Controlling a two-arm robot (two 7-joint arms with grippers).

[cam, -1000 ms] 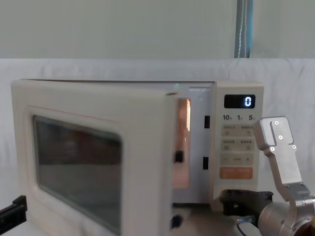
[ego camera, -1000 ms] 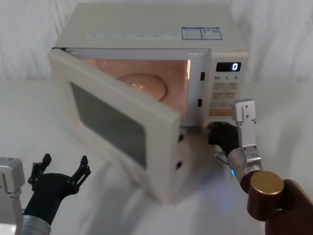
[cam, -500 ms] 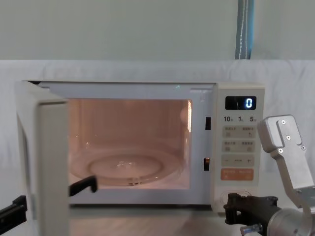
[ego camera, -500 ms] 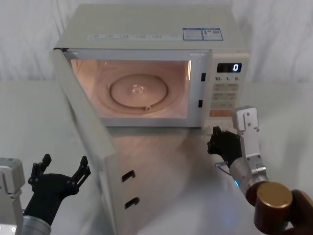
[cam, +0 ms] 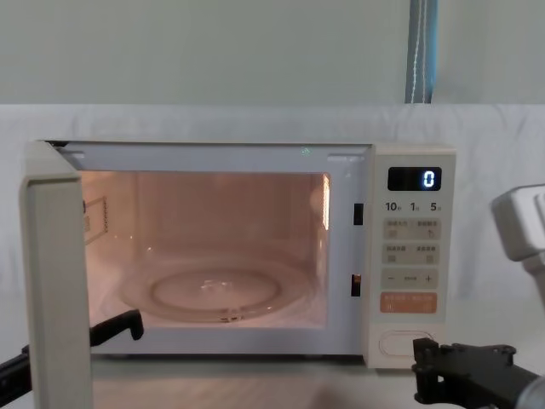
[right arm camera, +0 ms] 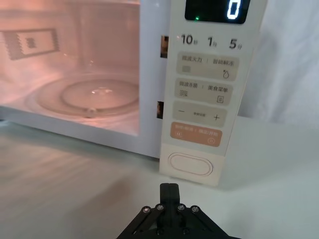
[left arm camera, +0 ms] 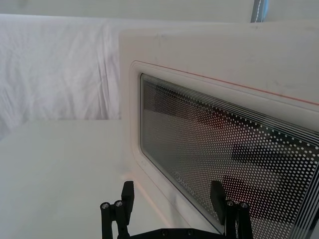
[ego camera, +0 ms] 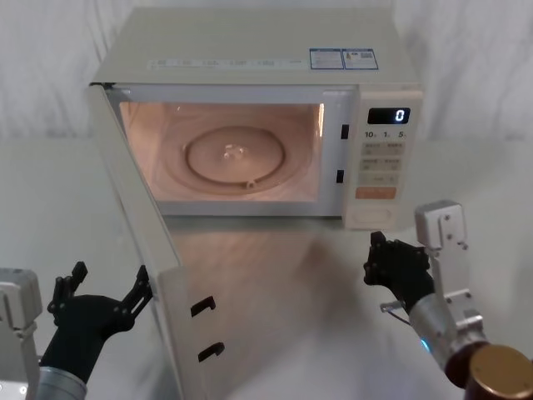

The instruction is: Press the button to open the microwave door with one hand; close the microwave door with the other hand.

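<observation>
The cream microwave [ego camera: 250,42] stands at the back of the table with its cavity lit. The microwave door [ego camera: 187,333] is swung wide open toward me on its left hinge; its edge shows in the chest view [cam: 55,281]. My left gripper [ego camera: 111,275] is open, low at the front left, just outside the door's dotted window [left arm camera: 229,159], not touching it. My right gripper [ego camera: 385,265] is shut and hangs a short way in front of the oval button [ego camera: 369,217], apart from it. The right wrist view has the button [right arm camera: 190,164] straight ahead of the closed fingertips [right arm camera: 169,189].
A glass turntable [ego camera: 236,154] lies inside the cavity. The display [ego camera: 389,115] reads 0, and an orange key [right arm camera: 196,134] sits just above the button. White cloth hangs behind the table [ego camera: 291,275]. A blue strip [cam: 423,51] runs down the back wall.
The door swung from half open to wide open, toward the left. My right gripper drew back from the button toward me. The left gripper stayed put.
</observation>
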